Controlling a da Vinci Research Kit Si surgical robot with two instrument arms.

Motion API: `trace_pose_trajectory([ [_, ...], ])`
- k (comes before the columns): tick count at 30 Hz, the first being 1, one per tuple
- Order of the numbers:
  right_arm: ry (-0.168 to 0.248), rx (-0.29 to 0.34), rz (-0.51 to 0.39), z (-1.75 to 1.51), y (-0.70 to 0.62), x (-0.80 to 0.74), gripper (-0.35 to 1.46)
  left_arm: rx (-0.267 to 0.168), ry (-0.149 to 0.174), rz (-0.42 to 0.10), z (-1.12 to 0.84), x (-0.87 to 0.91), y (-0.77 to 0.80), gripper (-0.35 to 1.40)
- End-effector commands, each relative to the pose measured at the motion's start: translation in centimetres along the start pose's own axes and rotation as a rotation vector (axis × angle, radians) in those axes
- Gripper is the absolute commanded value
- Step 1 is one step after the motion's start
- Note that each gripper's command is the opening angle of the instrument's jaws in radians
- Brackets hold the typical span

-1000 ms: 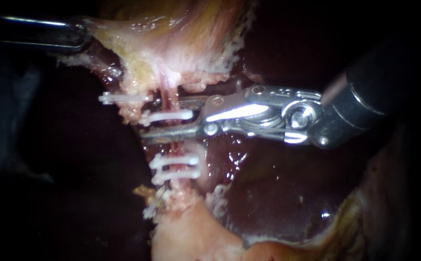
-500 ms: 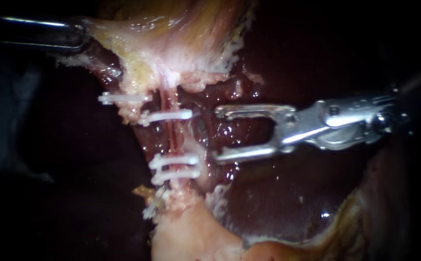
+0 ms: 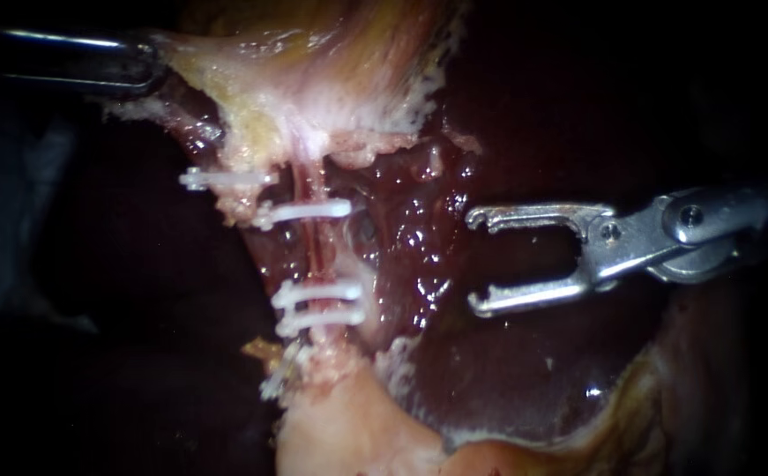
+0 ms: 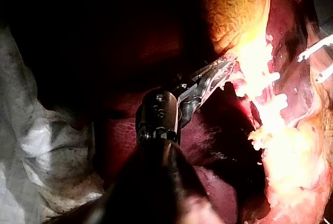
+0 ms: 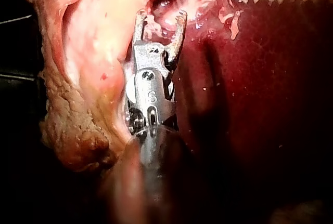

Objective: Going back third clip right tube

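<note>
Endoscope view: right instrument point(image 3: 473, 262) is hovering right of clipped tube point(image 3: 313, 256), jaws spread, empty; left instrument point(image 4: 221, 70) is pinching gallbladder point(image 3: 313, 70). Right tips are clear of the clips point(image 3: 317, 295).

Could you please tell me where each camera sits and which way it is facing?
Endoscope view: close to the tissue, facing the thin reddish tube with white plastic clips; the dark-shafted left instrument and silver right instrument show.
Left wrist view: on the left arm, looking along the left instrument toward pale yellowish tissue.
Right wrist view: on the right arm, looking along the right instrument toward dark red liver.
Shared: endoscope and right wrist views both show the right instrument.
</note>
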Motion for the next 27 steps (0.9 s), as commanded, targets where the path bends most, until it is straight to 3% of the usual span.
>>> trace_pose_trajectory([
  [1, 0.0, 0.0, 0.0, 0.0, 0.0, 0.0, 0.5, 0.004, 0.001, -0.001, 0.03, -0.01, -0.01, -0.35],
  [9, 0.0, -0.001, 0.0, 0.01, 0.0, 0.0, 0.5, 0.005, 0.007, 0.009, 0.34, -0.15, -0.12, -0.35],
  [16, 0.0, -0.001, -0.006, 0.01, 0.0, 0.0, 0.5, -0.003, -0.005, 0.015, 0.58, -0.24, -0.11, -0.35],
  [27, 0.0, 0.0, -0.005, 0.01, 0.0, 0.01, 0.5, -0.006, -0.007, 0.015, 0.63, -0.25, -0.08, -0.35],
])
